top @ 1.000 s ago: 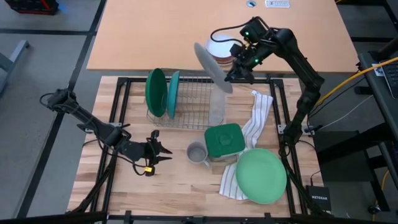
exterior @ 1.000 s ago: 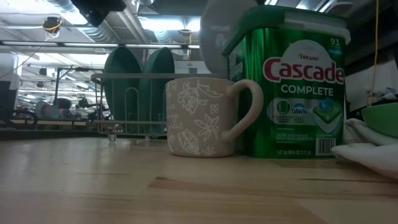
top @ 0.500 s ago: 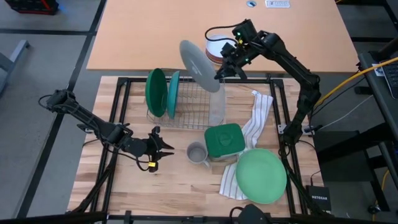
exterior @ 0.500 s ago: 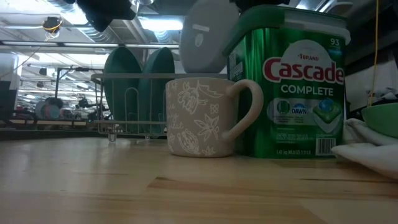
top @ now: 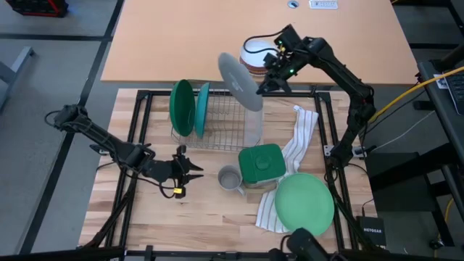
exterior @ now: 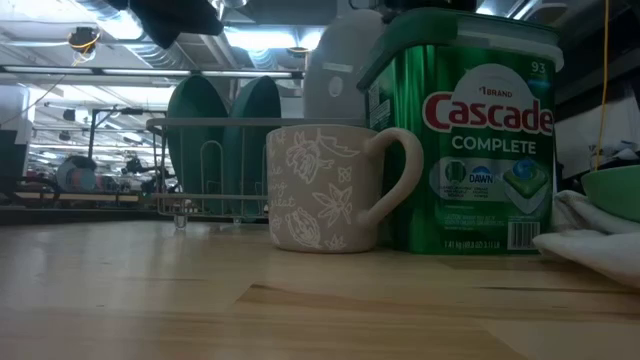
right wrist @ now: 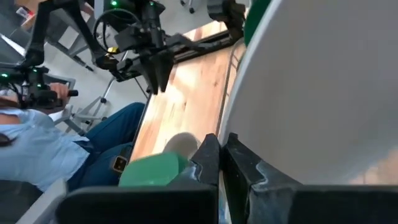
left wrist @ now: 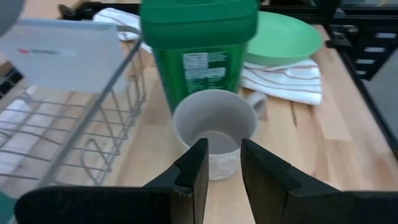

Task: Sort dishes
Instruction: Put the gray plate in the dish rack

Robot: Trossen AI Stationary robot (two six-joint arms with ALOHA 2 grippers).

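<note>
My right gripper (top: 267, 81) is shut on the grey plate (top: 241, 81), which hangs on edge above the far right part of the wire dish rack (top: 225, 127). In the low view the grey plate (exterior: 336, 80) shows behind the mug. The dark green plate (top: 181, 107) and the teal plate (top: 202, 110) stand on edge in the rack's left slots. At the near right, the light green plate (top: 304, 204) lies flat on a striped towel. My left gripper (top: 190, 172) hovers open left of the grey mug (top: 230, 179), nothing between its fingers (left wrist: 193, 171). My right gripper pinches the grey plate's rim (right wrist: 239, 124) between its two fingers, on the plate's right side. The fingers come from the table's far right, slanting down. The plate is lifted clear, nearly upright, tilted over the rack.
A green Cascade tub (top: 259, 164) stands beside the mug on the bare table. A white bowl with a brown rim (top: 255, 55) sits on the far table behind the grey plate. A seated person (right wrist: 56, 155) shows beyond the table's left in the right wrist view.
My right gripper has carried the grey plate down toward the rack and a little toward the table's left, still shut on its rim. The plate has turned more on edge and stays clear of the rack.
</note>
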